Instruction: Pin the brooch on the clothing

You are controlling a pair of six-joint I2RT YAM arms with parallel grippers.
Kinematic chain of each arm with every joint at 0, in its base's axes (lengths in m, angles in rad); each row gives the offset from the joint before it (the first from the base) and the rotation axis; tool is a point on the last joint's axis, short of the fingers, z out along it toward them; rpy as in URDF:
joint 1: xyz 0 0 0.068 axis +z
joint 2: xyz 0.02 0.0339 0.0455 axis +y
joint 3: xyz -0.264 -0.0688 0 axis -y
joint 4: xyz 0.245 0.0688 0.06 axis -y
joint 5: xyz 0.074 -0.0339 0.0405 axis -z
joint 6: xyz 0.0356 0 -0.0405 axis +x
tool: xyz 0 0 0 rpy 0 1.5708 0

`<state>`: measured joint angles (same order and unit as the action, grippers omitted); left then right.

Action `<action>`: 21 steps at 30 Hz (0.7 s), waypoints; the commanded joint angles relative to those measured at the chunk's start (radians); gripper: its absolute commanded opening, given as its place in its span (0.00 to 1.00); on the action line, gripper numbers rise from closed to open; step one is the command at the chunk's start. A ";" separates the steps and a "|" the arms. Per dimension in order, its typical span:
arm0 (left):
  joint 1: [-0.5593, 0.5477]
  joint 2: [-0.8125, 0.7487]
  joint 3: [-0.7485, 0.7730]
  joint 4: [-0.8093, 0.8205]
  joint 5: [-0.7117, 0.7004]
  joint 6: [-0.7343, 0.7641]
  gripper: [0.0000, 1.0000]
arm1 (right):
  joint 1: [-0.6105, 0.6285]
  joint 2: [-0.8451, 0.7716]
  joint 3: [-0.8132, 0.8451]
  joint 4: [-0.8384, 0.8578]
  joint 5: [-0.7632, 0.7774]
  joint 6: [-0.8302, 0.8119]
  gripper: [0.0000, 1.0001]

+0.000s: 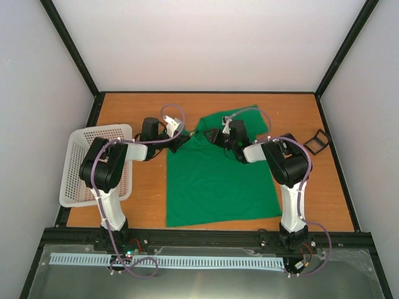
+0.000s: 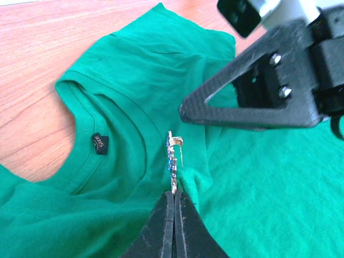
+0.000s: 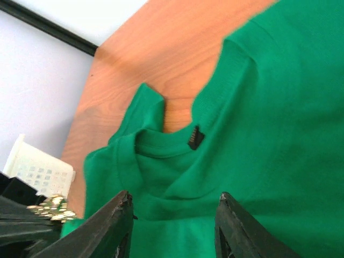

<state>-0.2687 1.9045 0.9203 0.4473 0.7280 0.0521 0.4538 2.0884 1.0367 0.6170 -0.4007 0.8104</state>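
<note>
left gripper [image 2: 174, 194] clamped on brooch [image 2: 173, 153] at t-shirt [image 2: 258, 177] collar | right gripper [image 3: 173, 209] parted, holding nothing

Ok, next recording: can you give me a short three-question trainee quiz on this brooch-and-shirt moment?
1. True or false: the left claw is shut on the brooch.
2. Pick one. The white mesh basket sits: A) on the table on the left arm's side of the green T-shirt; B) on top of the T-shirt; C) on the right arm's side of the T-shirt.
3. Fill in: the brooch is held close to the T-shirt's ____.

Key: 1 true; 2 A; 3 neckline.
</note>
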 commanded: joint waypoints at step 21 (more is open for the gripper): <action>-0.200 -0.072 0.009 -0.077 -0.565 0.525 0.01 | -0.184 -0.213 0.221 -0.685 0.009 -0.552 0.59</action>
<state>-0.4095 1.8244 0.8948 0.3866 0.3782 0.4404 0.3176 1.9339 1.2430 0.0368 -0.4240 0.3187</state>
